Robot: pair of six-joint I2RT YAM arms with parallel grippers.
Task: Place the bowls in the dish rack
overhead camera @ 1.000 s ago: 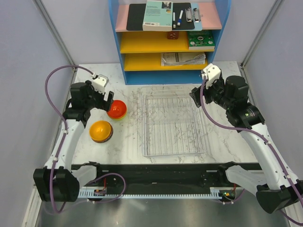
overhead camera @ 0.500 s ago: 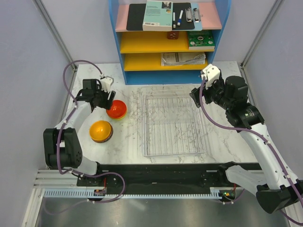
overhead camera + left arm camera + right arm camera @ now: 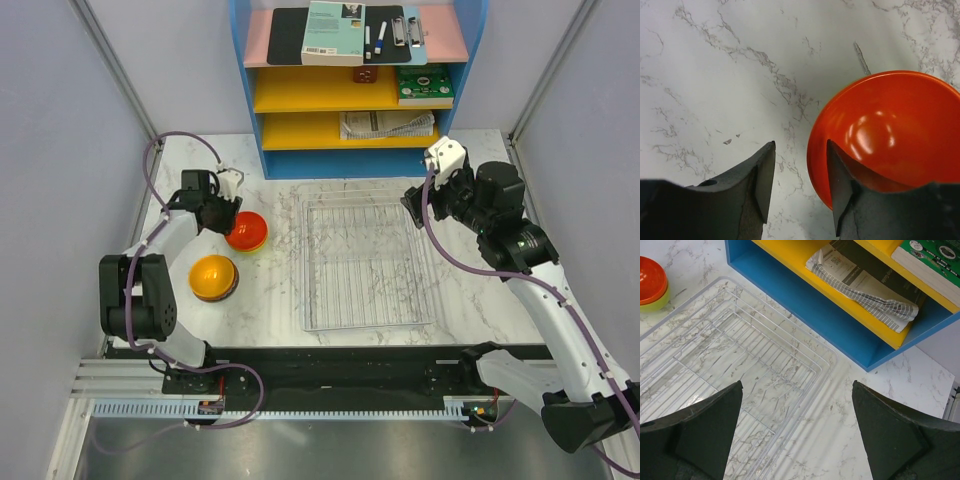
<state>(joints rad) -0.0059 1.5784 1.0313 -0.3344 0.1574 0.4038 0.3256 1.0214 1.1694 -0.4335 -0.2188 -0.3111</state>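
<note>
A glossy red bowl (image 3: 247,229) sits on the marble table, left of the dish rack (image 3: 366,262); in the right wrist view (image 3: 651,273) it tops a lime-green one. An orange bowl (image 3: 212,276) lies nearer, on top of a dark one. My left gripper (image 3: 218,211) is closing at the red bowl's left edge. In the left wrist view (image 3: 799,150) its right finger (image 3: 839,181) overlaps the red bowl (image 3: 895,125), its left finger (image 3: 763,176) stands outside, and the rim lies between them. My right gripper (image 3: 416,199) is open and empty above the rack's far right corner (image 3: 765,365).
A blue-and-yellow shelf unit (image 3: 355,90) stands at the back, just behind the rack, holding papers, a book and pens. Grey walls close in both sides. The arm bases and a black rail run along the near edge.
My left arm has folded down low toward the table while its gripper came down to the red bowl's left edge. The bowls, rack and right arm have not moved.
</note>
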